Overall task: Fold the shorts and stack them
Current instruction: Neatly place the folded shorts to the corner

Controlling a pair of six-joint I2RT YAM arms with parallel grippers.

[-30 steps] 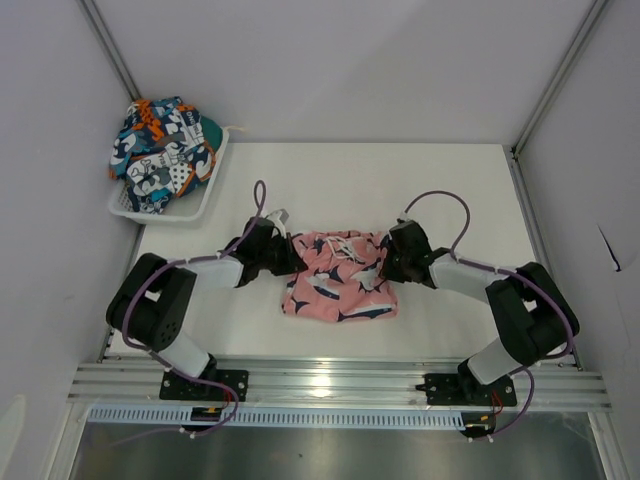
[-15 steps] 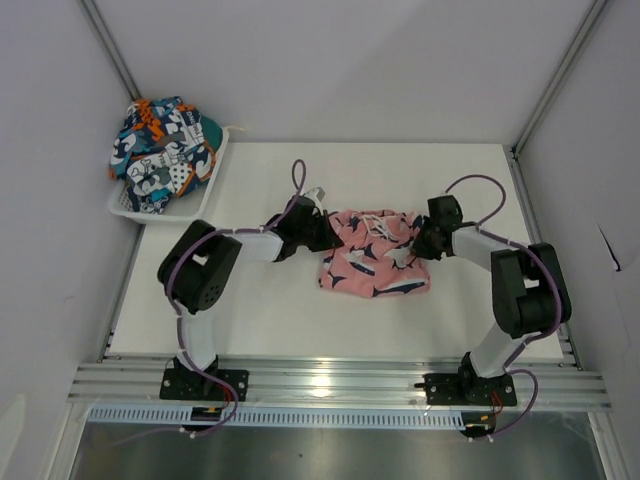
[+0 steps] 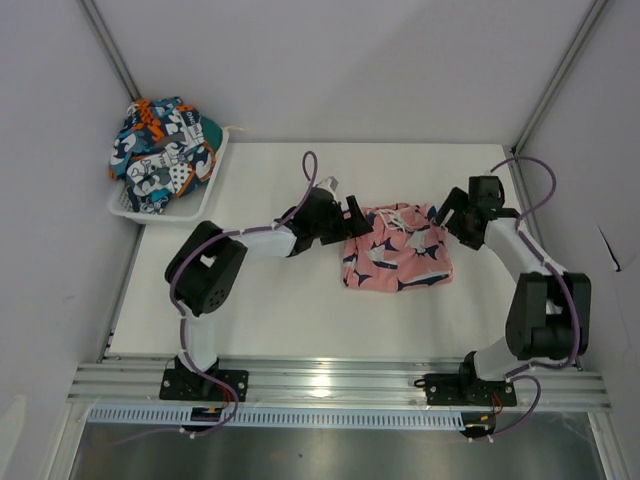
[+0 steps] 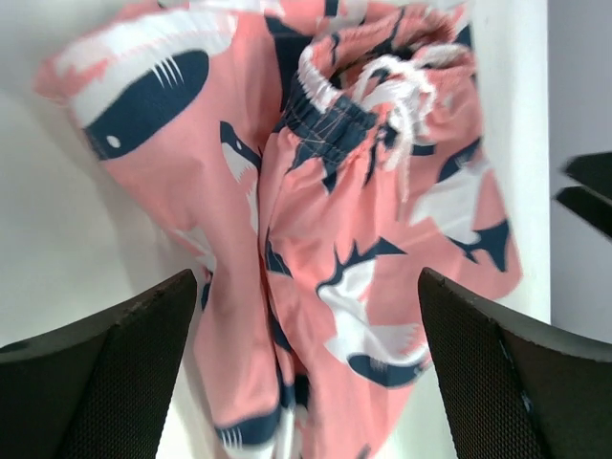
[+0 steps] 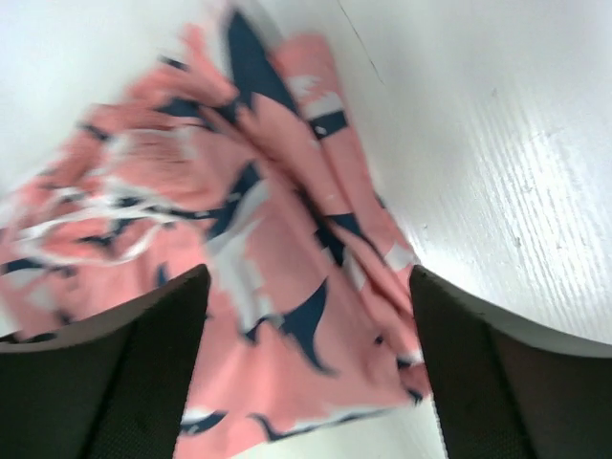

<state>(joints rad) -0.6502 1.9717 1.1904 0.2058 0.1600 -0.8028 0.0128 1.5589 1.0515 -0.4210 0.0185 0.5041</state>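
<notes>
Pink shark-print shorts (image 3: 397, 258) between two grippers
Crumpled on the table (image 3: 260, 300), they lie just right of the left gripper (image 3: 355, 220) and just left of the right gripper (image 3: 448, 215); both are spread wide, holding nothing.

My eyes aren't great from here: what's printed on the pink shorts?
Navy and white sharks on the pink shorts, clearest in the left wrist view.

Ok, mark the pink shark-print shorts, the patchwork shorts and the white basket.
pink shark-print fabric shorts (image 3: 398, 262), top view, middle of the fabric.
teal-orange-navy patchwork fabric shorts (image 3: 160, 150), top view, top of the heap.
white plastic basket (image 3: 170, 214), top view, near wall.
</notes>
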